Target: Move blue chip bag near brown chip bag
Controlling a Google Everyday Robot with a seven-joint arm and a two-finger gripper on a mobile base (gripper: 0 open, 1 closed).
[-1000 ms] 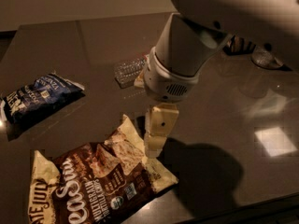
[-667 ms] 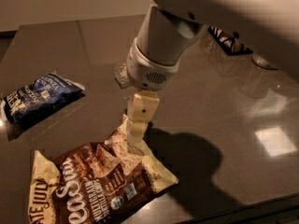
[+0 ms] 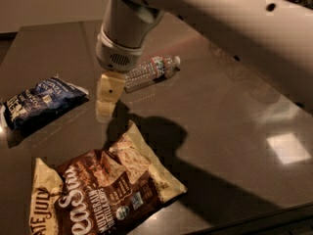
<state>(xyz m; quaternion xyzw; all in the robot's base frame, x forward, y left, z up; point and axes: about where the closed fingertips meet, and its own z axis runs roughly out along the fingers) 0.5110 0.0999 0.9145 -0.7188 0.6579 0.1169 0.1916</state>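
One blue chip bag (image 3: 41, 102) lies left of the gripper (image 3: 105, 109), apart.

claw (image 3: 106, 101) over open tabletop (image 3: 222, 106) between blue chip bag (image 3: 41, 102), water bottle (image 3: 149, 72)

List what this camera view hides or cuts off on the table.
- Brown bag: lower left part cut off by the bottom edge, camera view.
- Bottle: left end hidden behind the gripper, which hangs above the table between blue bag and bottle.
- Blue bag: lettering too small to read.
- Arm: cut off at the top and right edges.
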